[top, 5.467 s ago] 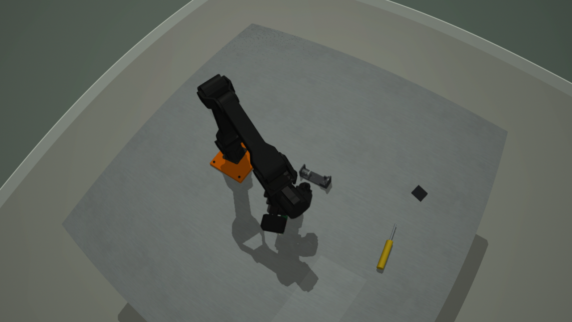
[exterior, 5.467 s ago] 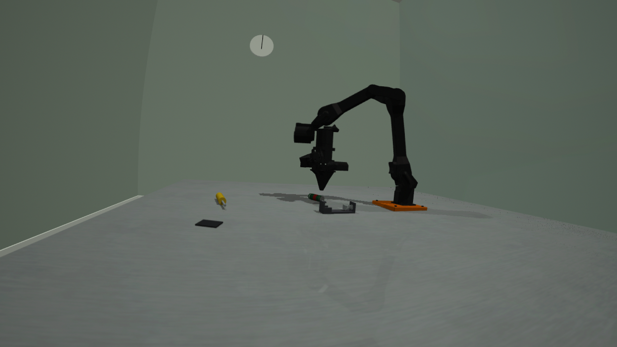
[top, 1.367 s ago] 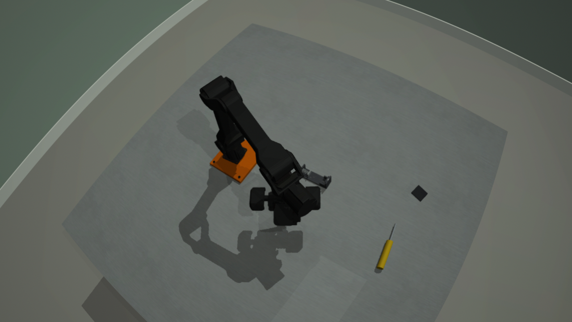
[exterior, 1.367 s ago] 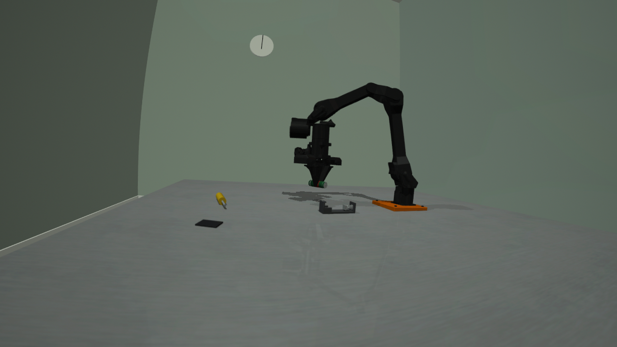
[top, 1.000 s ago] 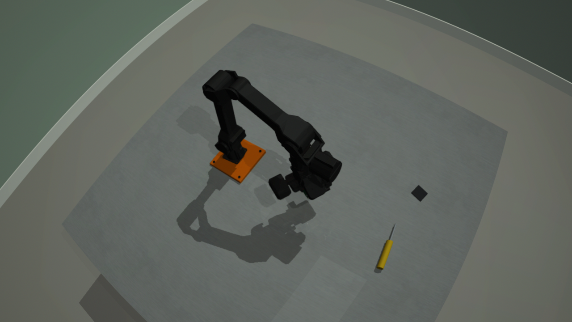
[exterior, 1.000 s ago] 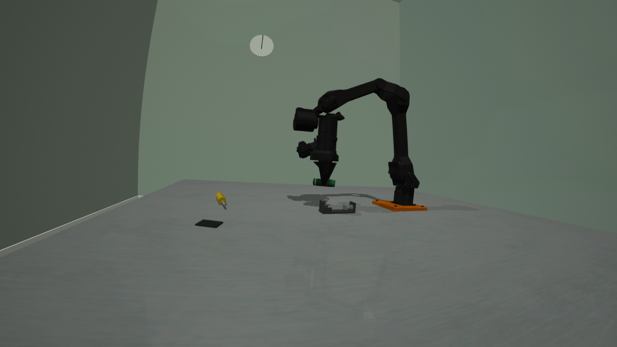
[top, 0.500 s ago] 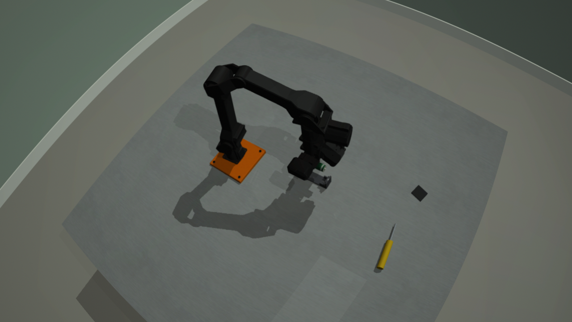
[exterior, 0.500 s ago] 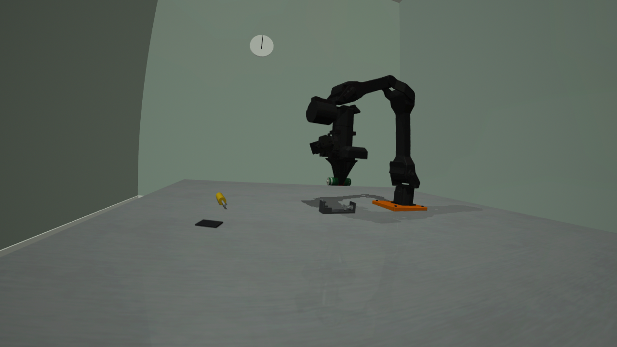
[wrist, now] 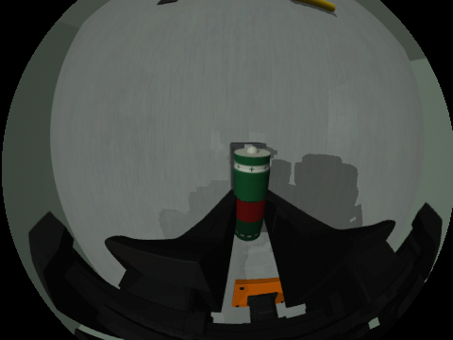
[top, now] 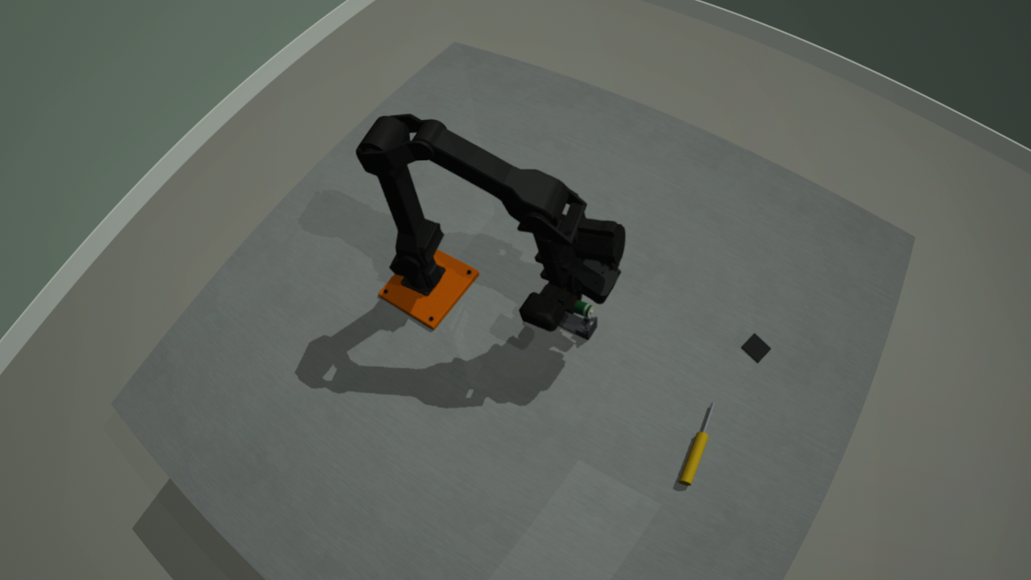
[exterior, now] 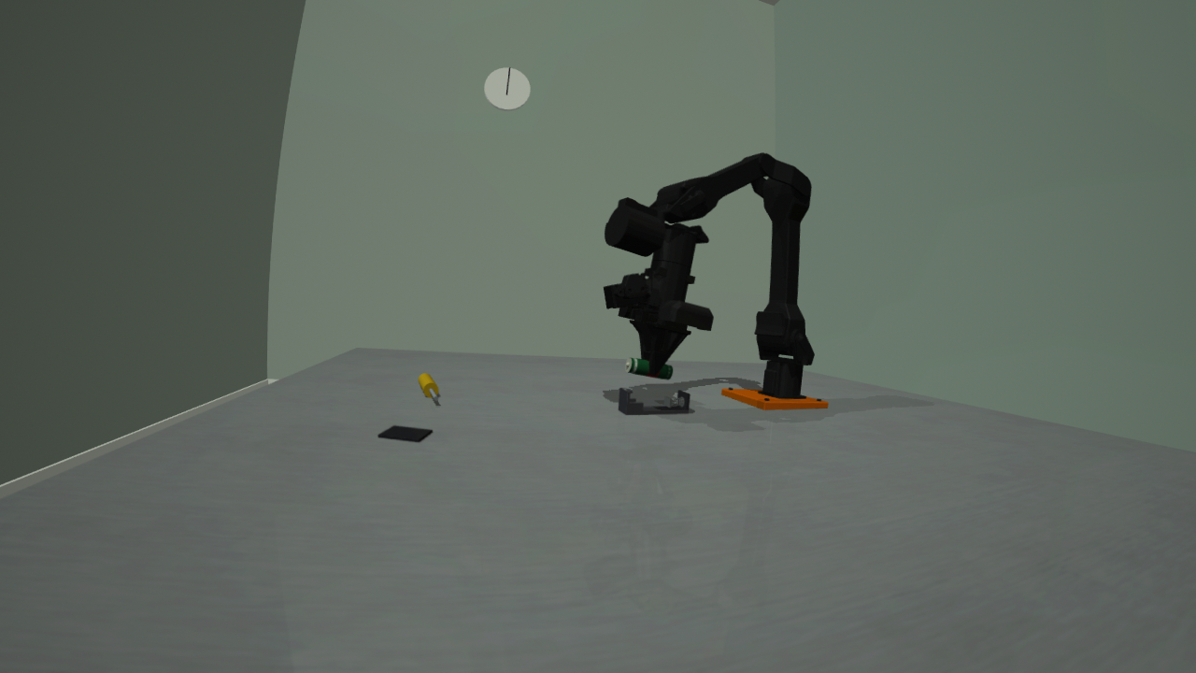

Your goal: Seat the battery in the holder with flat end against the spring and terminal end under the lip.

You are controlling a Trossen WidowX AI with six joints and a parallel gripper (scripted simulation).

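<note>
My gripper (top: 574,314) (exterior: 657,360) (wrist: 248,195) is shut on the battery (top: 584,308) (exterior: 642,365) (wrist: 251,185), a green cylinder with a red band and a pale terminal end pointing away from the wrist. The battery hangs lying nearly level, a little tilted, a short way above the dark holder (top: 587,330) (exterior: 635,406), which stands on the table close to the arm's base. In the top view the gripper covers most of the holder. The holder shows only partly in the wrist view, behind the battery.
The arm's orange base plate (top: 450,287) (exterior: 773,401) lies just beside the holder. A yellow screwdriver (top: 693,457) (exterior: 428,384) (wrist: 311,0) and a flat black square (top: 755,347) (exterior: 405,433) lie farther off on the grey table.
</note>
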